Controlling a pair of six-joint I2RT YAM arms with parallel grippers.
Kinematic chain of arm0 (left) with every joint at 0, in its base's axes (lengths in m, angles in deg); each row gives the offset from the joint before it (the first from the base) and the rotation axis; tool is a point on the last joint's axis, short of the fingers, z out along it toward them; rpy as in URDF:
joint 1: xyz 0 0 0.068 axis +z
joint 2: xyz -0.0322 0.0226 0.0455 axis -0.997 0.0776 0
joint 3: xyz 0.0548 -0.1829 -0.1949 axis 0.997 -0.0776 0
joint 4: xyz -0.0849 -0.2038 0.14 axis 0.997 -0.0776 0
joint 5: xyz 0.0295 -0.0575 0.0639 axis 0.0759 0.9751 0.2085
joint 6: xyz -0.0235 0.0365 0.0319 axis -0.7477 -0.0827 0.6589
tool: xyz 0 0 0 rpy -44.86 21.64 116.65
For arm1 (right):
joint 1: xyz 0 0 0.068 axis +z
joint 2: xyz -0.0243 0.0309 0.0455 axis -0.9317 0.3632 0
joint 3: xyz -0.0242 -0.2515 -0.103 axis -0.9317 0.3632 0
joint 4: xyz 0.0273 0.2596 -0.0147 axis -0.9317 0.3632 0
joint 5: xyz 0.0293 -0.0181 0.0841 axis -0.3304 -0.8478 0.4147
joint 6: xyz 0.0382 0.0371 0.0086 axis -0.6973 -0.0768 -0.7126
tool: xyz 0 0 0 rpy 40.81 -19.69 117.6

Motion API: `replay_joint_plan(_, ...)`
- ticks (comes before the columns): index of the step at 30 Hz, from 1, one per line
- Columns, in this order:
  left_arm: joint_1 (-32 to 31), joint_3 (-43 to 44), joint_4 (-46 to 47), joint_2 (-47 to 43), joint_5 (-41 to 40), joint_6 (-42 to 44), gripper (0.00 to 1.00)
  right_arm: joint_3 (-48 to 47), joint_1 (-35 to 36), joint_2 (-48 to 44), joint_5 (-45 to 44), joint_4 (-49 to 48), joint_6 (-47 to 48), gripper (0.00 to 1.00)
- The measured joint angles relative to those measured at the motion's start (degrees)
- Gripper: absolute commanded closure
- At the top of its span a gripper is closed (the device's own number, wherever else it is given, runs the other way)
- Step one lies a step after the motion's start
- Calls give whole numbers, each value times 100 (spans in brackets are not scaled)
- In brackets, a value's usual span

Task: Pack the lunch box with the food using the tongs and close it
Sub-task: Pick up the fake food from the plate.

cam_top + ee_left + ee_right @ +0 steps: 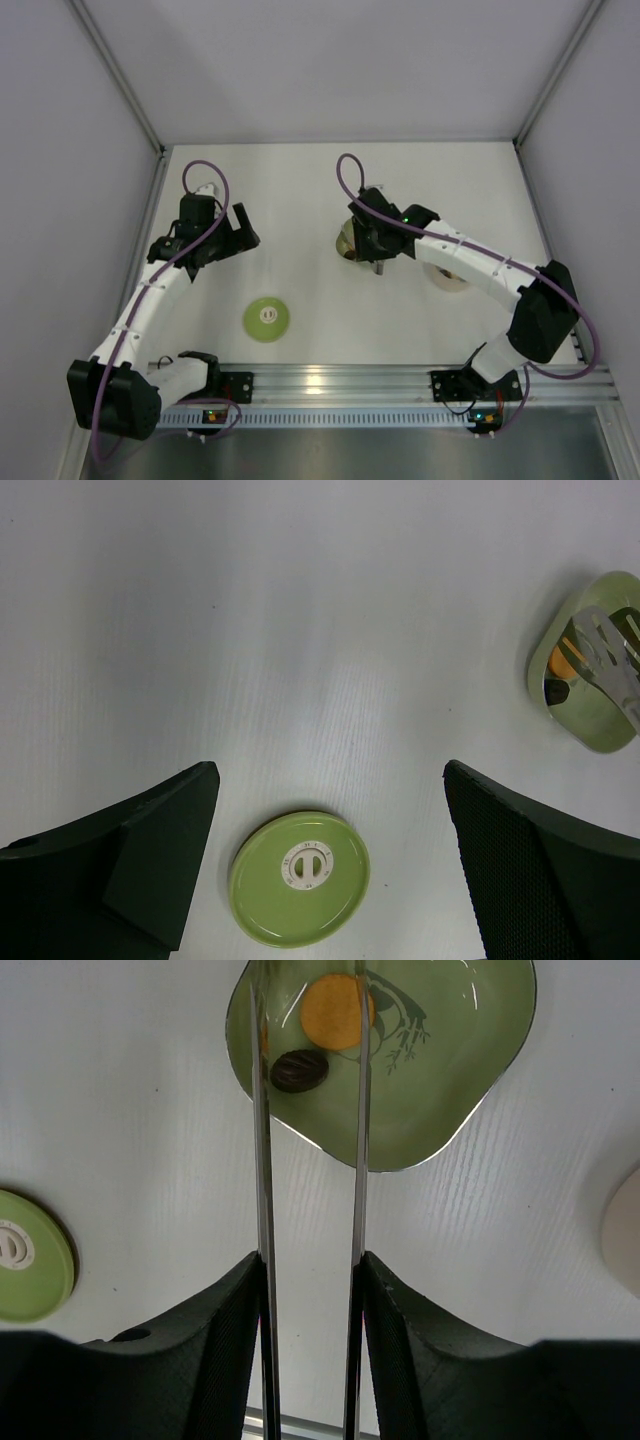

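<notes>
My right gripper is shut on the tongs, one slim silver arm against each finger. The tong tips reach into a light-green rounded-square dish, on either side of an orange slice of food and a dark brown chunk. The lunch box, a pale round tub, sits partly under the right arm, and only its edge shows in the right wrist view. Its green lid lies flat on the table. My left gripper hovers open and empty behind the lid.
White walls close in the table on the left, back and right. An aluminium rail with both arm bases runs along the near edge. In the left wrist view the dish with the tong tips sits at the far right.
</notes>
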Motion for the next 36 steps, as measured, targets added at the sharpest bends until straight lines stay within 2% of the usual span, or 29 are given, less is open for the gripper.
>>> replay_joint_plan(23, 0, 0, 0, 2, -2, 0, 1, 26, 50, 44, -188, 68, 15, 56)
replay_joint_plan(36, 0, 0, 0, 2, -2, -2, 1, 391, 76, 44, -118, 105, 57, 57)
